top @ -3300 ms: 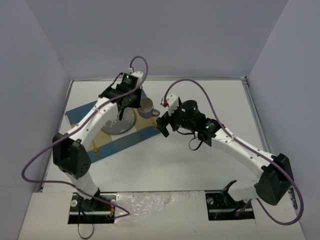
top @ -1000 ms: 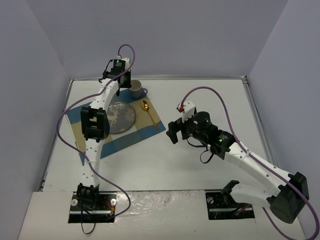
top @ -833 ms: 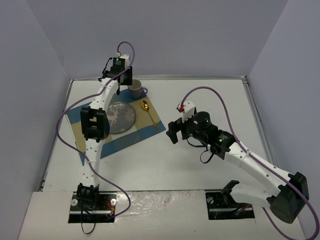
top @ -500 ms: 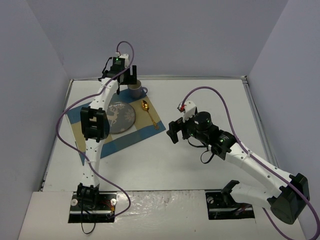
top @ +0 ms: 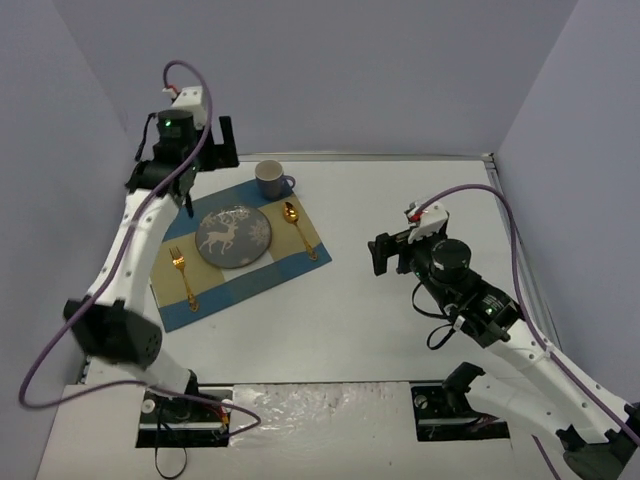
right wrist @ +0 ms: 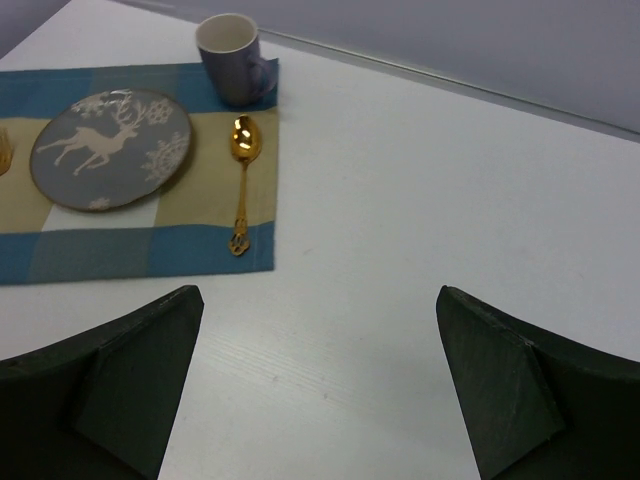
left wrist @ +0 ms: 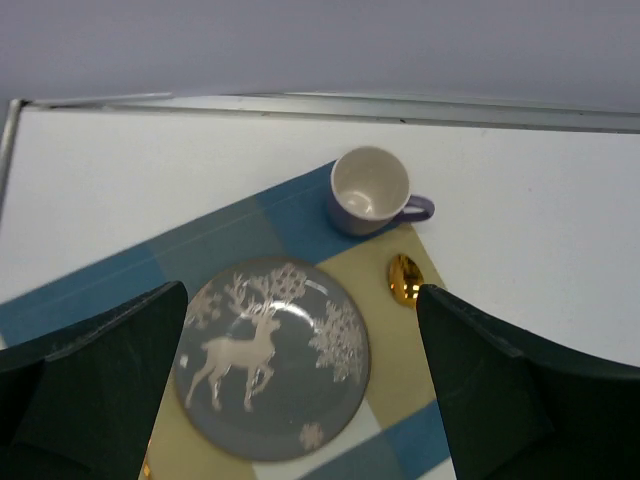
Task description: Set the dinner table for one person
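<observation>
On the white dinner table (top: pixel 400 190) lies a blue-and-tan checked placemat (top: pixel 262 268). It carries a grey deer plate (top: pixel 232 236), a gold fork (top: pixel 183 277) to the plate's left and a gold spoon (top: pixel 298 228) to its right. A lilac cup (top: pixel 269 179) stands upright at the mat's far corner. My left gripper (top: pixel 208 158) hangs open, high above the mat's far left, looking down on the plate (left wrist: pixel 270 358), cup (left wrist: pixel 368 190) and spoon (left wrist: pixel 405 280). Over bare table right of the mat, my right gripper (top: pixel 385 250) is open and empty.
Lilac-grey walls (top: pixel 340 70) enclose the table on the left, back and right. The right wrist view shows the cup (right wrist: pixel 228 58), the plate (right wrist: pixel 110 148) and the spoon (right wrist: pixel 240 180) on the placemat (right wrist: pixel 140 240), far ahead of the right gripper (right wrist: pixel 318 292).
My left gripper opened and let go of the cup, then lifted away up and to the left. The right arm drew back to the right. The fork has come into sight.
</observation>
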`<state>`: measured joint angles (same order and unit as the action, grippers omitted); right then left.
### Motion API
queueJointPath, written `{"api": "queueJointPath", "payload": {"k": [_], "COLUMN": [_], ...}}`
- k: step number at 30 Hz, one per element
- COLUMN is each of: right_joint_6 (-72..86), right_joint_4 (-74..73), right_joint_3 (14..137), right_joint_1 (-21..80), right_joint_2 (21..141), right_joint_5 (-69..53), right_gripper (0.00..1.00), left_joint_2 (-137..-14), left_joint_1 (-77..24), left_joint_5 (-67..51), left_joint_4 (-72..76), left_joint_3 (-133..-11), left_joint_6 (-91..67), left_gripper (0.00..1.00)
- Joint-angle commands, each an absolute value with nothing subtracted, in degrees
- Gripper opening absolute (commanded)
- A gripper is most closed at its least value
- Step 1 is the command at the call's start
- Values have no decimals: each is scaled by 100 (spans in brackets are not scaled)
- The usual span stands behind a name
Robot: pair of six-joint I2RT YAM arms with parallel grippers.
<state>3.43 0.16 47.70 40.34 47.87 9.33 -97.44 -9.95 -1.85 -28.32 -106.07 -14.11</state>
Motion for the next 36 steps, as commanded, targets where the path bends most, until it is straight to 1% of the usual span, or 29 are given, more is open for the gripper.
{"api": "queueJointPath", "payload": {"k": [1,2,4,7,9,12,16,22,26,31,36], "right_joint_6": [343,344,354,426,446,466,491,266,335,369,395], "right_joint_4": [50,24,-58,-273,-382,-536,-631,-670,-675,-641,-621], "right_joint_3": [5009,5020,5036,5005,4978,4992,4921,4862,4727,4605,4562], "right_joint_1": [4025,4025,4025,4026,4026,4025,4025,4033,4027,4034,4025], "right_joint_2": [4254,4092,3902,3616,3438,3313,3114,2758,2518,2300,2227], "right_joint_5": [2272,2491,2671,2889,2997,3199,3533,3403,3603,3850,3888], "right_gripper": [100,100,100,100,100,100,100,100,100,100,100], "left_joint_2": [-7342,-6753,-6083,-4905,-4329,-3388,-2576,-1778,-1316,-859,-765], "left_joint_1": [-893,-866,-819,-799,-791,-800,-816,-817,-817,-817,-817], "left_joint_5": [595,641,828,1122,1426,1821,2335,2490,2472,2611,2598], "left_joint_4": [-2559,-2633,-2936,-3523,-3977,-4437,-4576,-4168,-3998,-3938,-3943], "left_joint_3": [-8983,-8580,-7883,-7305,-6891,-6547,-6056,-5249,-4847,-4667,-4626], "left_joint_6": [-1382,-1346,-1359,-1362,-1393,-1503,-1598,-1755,-1791,-1600,-1588], "left_gripper": [97,97,97,97,97,97,97,97,97,97,97]}}
